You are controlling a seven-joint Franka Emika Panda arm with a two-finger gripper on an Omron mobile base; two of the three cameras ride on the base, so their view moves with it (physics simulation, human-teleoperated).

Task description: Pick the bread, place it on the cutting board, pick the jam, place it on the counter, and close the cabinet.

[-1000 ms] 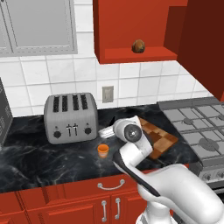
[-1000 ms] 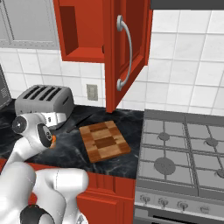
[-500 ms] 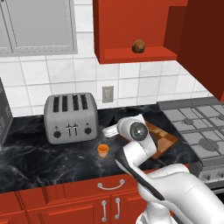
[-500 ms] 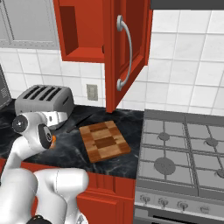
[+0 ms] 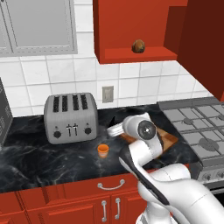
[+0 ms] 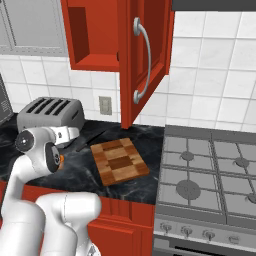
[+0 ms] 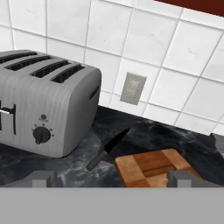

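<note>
Bread (image 5: 138, 46) is sitting on the shelf of the open cabinet (image 5: 135, 30), high above the counter (image 5: 39, 157), so you are seeing it well apart from the board (image 6: 119, 161). The jam (image 5: 103, 150) is standing upright on the counter in front of the toaster (image 5: 70, 117), just left of the arm. The board is lying flat beside the stove (image 6: 215, 175), bare on top. A knife (image 7: 106, 149) is lying on the counter between the toaster and the board, its tip pointing toward the wall outlet (image 7: 133, 89). Your claw (image 7: 111, 178) is hovering low over the counter, facing the wall; the fingers (image 7: 40, 178) are standing wide apart, gripping nothing, though only their tips are showing, so the exact gap is hard to judge.
</note>
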